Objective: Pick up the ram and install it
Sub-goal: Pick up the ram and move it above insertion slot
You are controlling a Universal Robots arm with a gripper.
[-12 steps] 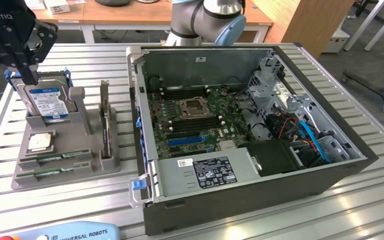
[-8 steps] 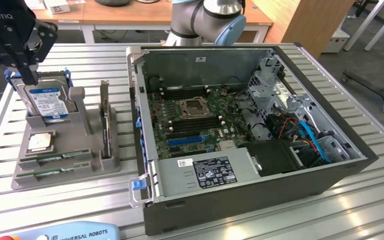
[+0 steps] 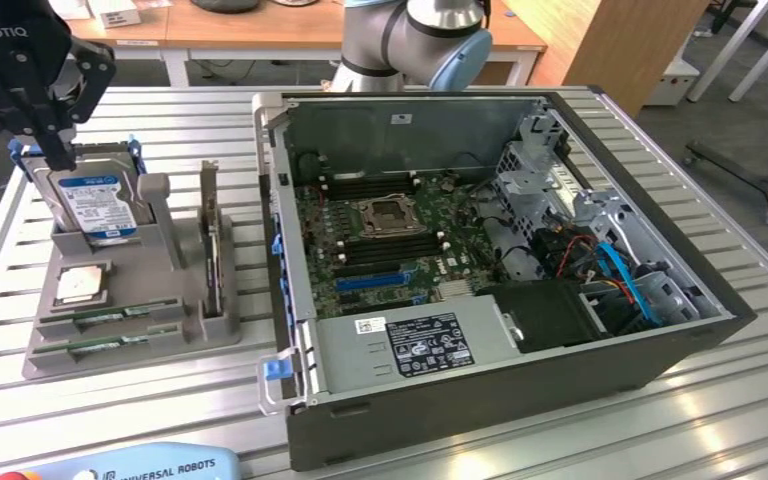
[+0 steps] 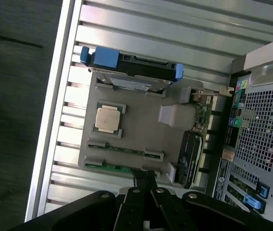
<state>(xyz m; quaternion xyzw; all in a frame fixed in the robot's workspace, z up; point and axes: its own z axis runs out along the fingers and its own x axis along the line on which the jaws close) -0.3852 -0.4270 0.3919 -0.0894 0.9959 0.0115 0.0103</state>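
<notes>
Two long, narrow green circuit-board sticks with small black chips sit closest to the exterior camera: the front ram stick (image 3: 97, 345) and, just behind it, the second ram stick (image 3: 107, 318). Both lie on edge in parallel slots of the grey moulded fixture tray (image 3: 217, 335). In my judgement this keeps each at a known spot, with its upper edge bare for a pinch from above. Neither is installed yet.

Behind them in the same tray, a square silver processor chip (image 3: 80, 284) lies flat in a recess. A dark expansion card (image 3: 209, 250) stands on edge in its own groove, and a silver hard drive with a blue label (image 3: 95, 208) stands upright at the far end.

The black two-fingered gripper (image 3: 57, 152) hangs over that far end, above the drive. Its fingers are pressed together with nothing between them. In the wrist view the gripper (image 4: 146, 186) looks down on the whole tray from well above, which suggests it touches nothing.

Beside the tray, to the exterior view's right, the open dark computer case (image 3: 518, 400) lies on its side. The green motherboard (image 3: 424, 265) therefore faces up, which should let a stick go straight down into it. All rests on a slatted aluminium table (image 3: 704, 420).
</notes>
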